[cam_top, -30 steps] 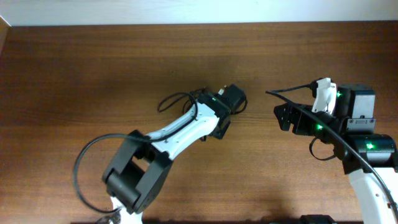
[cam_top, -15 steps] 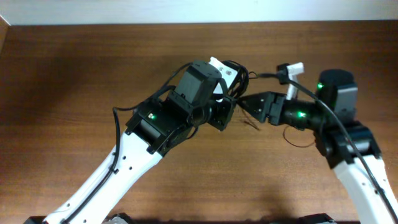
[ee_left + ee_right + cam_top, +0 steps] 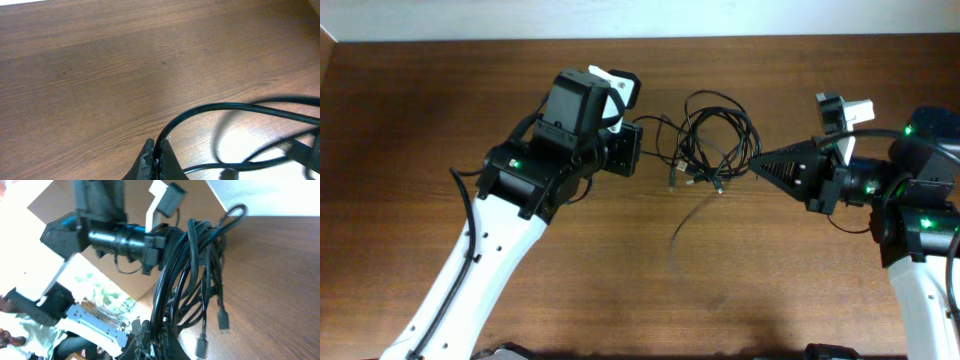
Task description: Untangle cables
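Observation:
The cables (image 3: 712, 138) hang as a knotted bunch of thin black loops, stretched between my two grippers above the table. Their small plugs (image 3: 695, 181) dangle below, and one loose strand (image 3: 684, 226) trails toward the front. My left gripper (image 3: 642, 150) is shut on a strand at the bunch's left side. In the left wrist view the jaws (image 3: 156, 156) pinch one black cable (image 3: 235, 106) that arcs off to the right. My right gripper (image 3: 756, 164) is shut on the bunch's right side. The right wrist view shows several strands (image 3: 195, 265) rising from its closed tips (image 3: 156, 336), with plugs (image 3: 223, 320) hanging free.
The brown wooden table (image 3: 420, 120) runs under everything, with a pale wall along its far edge. My left arm (image 3: 510, 230) slants up from the front left. The right arm (image 3: 910, 230) stands at the right edge. The left arm's wrist (image 3: 120, 237) fills the right wrist view's background.
The left gripper has lifted the cables off the table and drawn back to the left. The right gripper came in, shut on the bunch and pulled right, spreading the loops.

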Tool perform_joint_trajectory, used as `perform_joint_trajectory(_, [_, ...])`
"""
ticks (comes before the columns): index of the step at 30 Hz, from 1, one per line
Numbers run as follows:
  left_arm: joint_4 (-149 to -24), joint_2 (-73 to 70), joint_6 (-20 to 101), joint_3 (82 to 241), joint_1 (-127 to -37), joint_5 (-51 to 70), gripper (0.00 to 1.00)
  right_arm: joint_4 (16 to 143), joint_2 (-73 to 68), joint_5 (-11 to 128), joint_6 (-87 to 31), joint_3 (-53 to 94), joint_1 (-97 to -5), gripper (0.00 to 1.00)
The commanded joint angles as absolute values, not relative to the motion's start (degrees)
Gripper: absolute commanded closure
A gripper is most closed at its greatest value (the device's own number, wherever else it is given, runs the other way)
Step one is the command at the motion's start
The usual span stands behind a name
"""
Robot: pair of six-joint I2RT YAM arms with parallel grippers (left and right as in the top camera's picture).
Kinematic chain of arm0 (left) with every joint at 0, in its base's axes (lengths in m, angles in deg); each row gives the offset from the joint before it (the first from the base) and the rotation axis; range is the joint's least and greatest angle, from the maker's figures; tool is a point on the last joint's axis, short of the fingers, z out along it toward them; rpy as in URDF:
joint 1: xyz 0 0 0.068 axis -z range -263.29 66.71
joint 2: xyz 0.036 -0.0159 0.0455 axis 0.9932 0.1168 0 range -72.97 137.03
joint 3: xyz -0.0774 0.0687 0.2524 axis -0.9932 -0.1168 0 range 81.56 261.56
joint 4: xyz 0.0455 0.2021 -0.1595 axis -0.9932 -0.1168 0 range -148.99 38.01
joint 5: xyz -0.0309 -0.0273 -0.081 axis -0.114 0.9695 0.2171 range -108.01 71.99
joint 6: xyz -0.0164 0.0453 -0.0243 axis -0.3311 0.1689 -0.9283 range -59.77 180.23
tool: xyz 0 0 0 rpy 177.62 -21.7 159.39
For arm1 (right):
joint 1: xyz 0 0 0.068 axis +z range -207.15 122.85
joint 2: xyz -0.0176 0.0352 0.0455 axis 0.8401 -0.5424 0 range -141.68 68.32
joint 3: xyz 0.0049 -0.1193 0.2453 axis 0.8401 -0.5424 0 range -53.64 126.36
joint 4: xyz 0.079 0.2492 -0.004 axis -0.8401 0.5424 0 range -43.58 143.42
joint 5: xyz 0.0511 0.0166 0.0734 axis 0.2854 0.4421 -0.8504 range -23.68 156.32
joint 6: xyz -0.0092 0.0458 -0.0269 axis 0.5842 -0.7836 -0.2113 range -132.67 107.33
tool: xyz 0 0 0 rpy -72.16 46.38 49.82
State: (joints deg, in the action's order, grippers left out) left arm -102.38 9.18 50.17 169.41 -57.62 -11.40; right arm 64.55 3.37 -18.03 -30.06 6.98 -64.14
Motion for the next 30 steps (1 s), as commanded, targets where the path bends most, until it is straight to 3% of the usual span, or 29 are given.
perform_joint_trajectory(1, [-102.95, 8.15, 50.73, 169.76, -58.49, -16.9, 1.0, 62.61, 4.44, -22.6, -28.05, 7.39, -64.46, 0.96])
perform_joint_trajectory(4, [-109.95, 9.81, 50.67, 169.76, -58.49, -39.83, 1.0, 54.87, 4.44, -22.6, -35.59, 7.39, -67.13, 0.96])
perform_joint_trajectory(6, [-114.45, 10.51, 45.82, 169.76, -58.49, -45.14, 1.0, 51.24, 4.4, -22.56, -37.62, 7.39, -68.68, 0.96])
perform_joint_trajectory(8, [-114.62, 10.49, 37.66, 169.76, -58.43, -40.86, 1.0, 51.29, 3.46, -18.86, -37.62, 7.39, -68.81, 0.96])
perform_joint_trajectory(12, [-112.79, 10.49, 33.97, 169.76, -58.43, -11.57, 1.0, 51.57, -1.46, -3.15, -36.48, 7.37, -68.81, 0.93])
perform_joint_trajectory(13, [-110.67, 10.49, 38.58, 169.76, -58.36, -2.32, 1.0, 51.79, -3.71, -0.61, -36.48, 7.37, -68.81, 0.84])
perform_joint_trajectory(14, [-109.68, 10.49, 40.83, 169.76, -58.32, -0.42, 1.0, 52.25, -5.28, -0.63, -36.5, 7.37, -68.81, 0.78])
perform_joint_trajectory(17, [-109.68, 10.49, 41.03, 169.78, -58.32, -3.61, 1.0, 59.99, -9.98, 8.15, -34.19, 7.37, -68.81, 0.75])
perform_joint_trajectory(18, [-109.46, 10.44, 41.03, 169.78, -58.32, -3.57, 1.0, 63.24, -11.01, 9.83, -31.43, 7.37, -68.79, 0.65])
perform_joint_trajectory(21, [-93.73, 7.08, 43.83, 169.98, -58.32, 5.61, 1.0, 71.39, -11.89, 10.67, -28.18, 7.37, -67.63, 0.25])
perform_joint_trajectory(23, [-86.73, 3.45, 43.8, 170.61, -58.32, 5.61, 1.0, 77.93, -11.89, 10.1, -29.44, 7.37, -67.46, 0.15])
perform_joint_trajectory(24, [-81.84, 0.56, 43.8, 170.66, -58.32, 5.61, 1.0, 81.97, -11.89, 8.2, -29.64, 7.37, -66.47, 0.05])
perform_joint_trajectory(26, [-73.88, -3.35, 43.8, 170.66, -58.32, 5.59, 1.0, 86.3, -11.89, 1.33, -29.62, 7.37, -63.0, 0.01])
perform_joint_trajectory(30, [-66.47, -5.03, 42.97, 170.66, -58.32, 6.24, 1.0, 83.33, -11.89, 5.51, -28.88, 7.37, -53.62, 0.01])
